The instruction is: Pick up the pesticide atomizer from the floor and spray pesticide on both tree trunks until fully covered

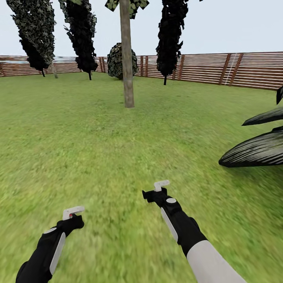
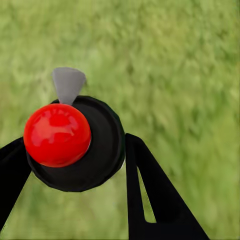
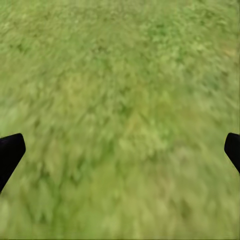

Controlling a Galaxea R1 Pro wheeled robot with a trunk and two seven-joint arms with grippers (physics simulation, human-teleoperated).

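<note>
Pesticide atomizer (image 2: 75,142) pinched in left gripper (image 1: 73,213); right gripper (image 1: 161,185) spread over lawn (image 1: 118,149).

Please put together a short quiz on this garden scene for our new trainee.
1. True or false: the right gripper holds the pesticide atomizer.
2. What runs along the lawn's far edge behind the tree trunk? A) a brick wall B) a wooden fence C) a pond
3. Fill in: in the left wrist view, the ball on the atomizer is ___.

Key
1. False: the right gripper's fingers are wide apart over bare grass; the atomizer sits between the fingers of the left gripper.
2. B
3. red
</note>
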